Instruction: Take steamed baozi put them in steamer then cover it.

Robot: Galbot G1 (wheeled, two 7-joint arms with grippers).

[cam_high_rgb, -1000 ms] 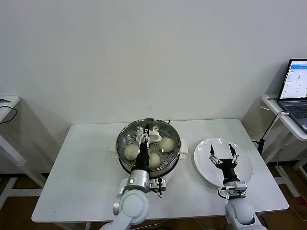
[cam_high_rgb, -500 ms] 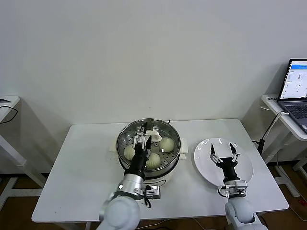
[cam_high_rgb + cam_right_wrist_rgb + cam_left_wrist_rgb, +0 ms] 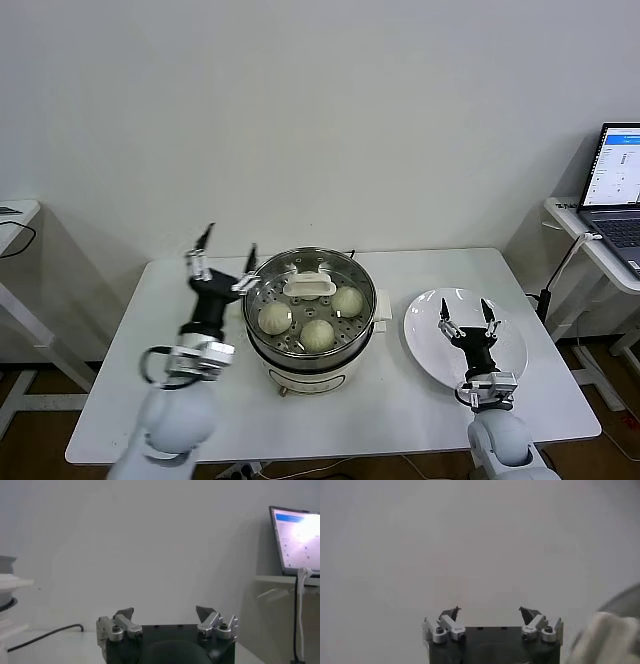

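Observation:
The steamer (image 3: pixel 310 362) stands mid-table in the head view. The cover (image 3: pixel 345 268) lies on it, its white handle (image 3: pixel 310 288) at the centre. Three steamed baozi show through the glass, one on the left (image 3: pixel 275 318), one at the front (image 3: pixel 318 335) and one on the right (image 3: pixel 347 300); a fourth is hidden. My left gripper (image 3: pixel 228 258) is open and empty, raised just left of the steamer's rim; it also shows in the left wrist view (image 3: pixel 490 612). My right gripper (image 3: pixel 465 312) is open and empty above the white plate (image 3: pixel 505 335); it also shows in the right wrist view (image 3: pixel 164 612).
The white table (image 3: pixel 150 330) carries the steamer and the plate. A laptop (image 3: pixel 618 185) sits on a side table at the right, with a cable hanging from it. Another side table (image 3: pixel 15 215) stands at the far left. A black cable (image 3: pixel 50 632) lies behind the steamer.
My left gripper has let go of the cover's handle, opened, and moved away to the left of the steamer. The cover stays on the steamer. The right gripper has barely moved.

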